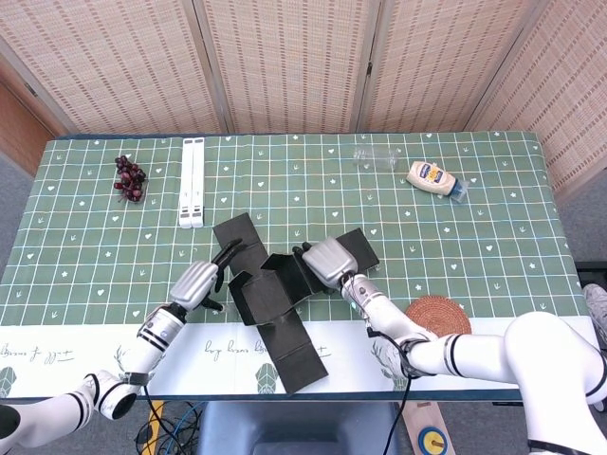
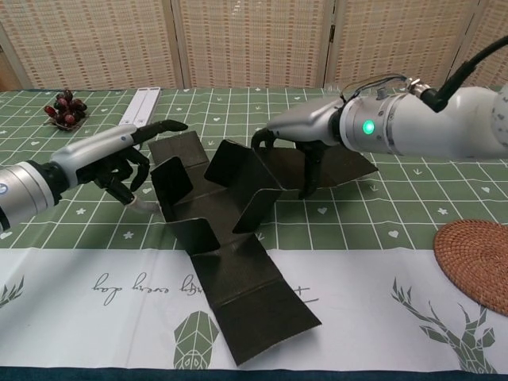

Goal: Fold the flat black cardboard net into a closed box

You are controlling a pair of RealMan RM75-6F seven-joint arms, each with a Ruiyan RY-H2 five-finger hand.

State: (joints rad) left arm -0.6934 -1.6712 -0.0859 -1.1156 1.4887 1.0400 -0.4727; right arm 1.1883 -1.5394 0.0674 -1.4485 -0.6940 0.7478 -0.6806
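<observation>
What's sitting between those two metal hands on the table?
The half-folded black cardboard net lies between the left hand and the right hand. Its side flaps stand up between them, clearest in the chest view; both views show it.

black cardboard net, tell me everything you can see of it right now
The black cardboard net is matte, creased into panels and partly folded. Side flaps stand raised at mid-table; a long strip lies flat toward the near edge. The left robot hand is at its left flap, and the right robot hand reaches over the raised right flap.
</observation>
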